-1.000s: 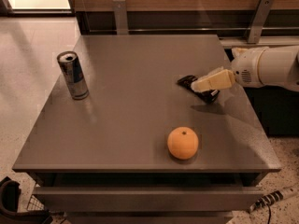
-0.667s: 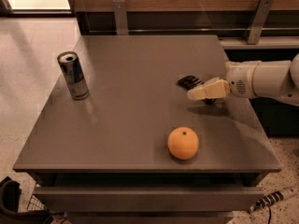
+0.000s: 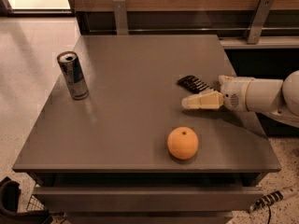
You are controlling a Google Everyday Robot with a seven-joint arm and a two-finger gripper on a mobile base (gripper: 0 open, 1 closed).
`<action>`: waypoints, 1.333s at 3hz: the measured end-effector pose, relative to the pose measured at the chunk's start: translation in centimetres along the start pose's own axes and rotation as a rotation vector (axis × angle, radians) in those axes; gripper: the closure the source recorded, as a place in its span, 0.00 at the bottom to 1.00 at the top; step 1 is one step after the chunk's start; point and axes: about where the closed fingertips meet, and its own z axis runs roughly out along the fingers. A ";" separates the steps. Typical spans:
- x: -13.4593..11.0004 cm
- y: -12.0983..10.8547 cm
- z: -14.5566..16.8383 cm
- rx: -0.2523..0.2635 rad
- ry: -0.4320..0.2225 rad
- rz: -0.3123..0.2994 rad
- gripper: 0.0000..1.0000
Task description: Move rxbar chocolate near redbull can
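Observation:
The rxbar chocolate (image 3: 193,83) is a flat black bar with pale stripes, lying on the grey table (image 3: 131,125) right of centre; its right end is hidden behind my arm. My gripper (image 3: 190,101) reaches in from the right, pointing left, with the bar between its open fingers, low over the table. It holds nothing that I can see. The redbull can (image 3: 73,75), silver and blue, stands upright near the table's left edge, far from the bar.
A round orange (image 3: 182,143) sits near the table's front edge, in front of the gripper. My white arm (image 3: 261,96) crosses the right edge. A wall with metal brackets (image 3: 120,15) runs behind the table. A drawer front (image 3: 140,197) lies under the top.
My gripper has come down around the bar, lower over the table. More of the bar shows now. The can and the orange have not moved.

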 end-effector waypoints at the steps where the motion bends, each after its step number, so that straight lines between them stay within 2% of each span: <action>1: 0.8 0.5 0.9 0.004 -0.019 0.007 0.12; 2: 0.6 0.5 0.8 0.004 -0.019 0.007 0.42; 3: 0.4 0.5 0.7 0.004 -0.019 0.007 0.65; 4: 0.3 0.5 0.7 0.004 -0.019 0.007 0.96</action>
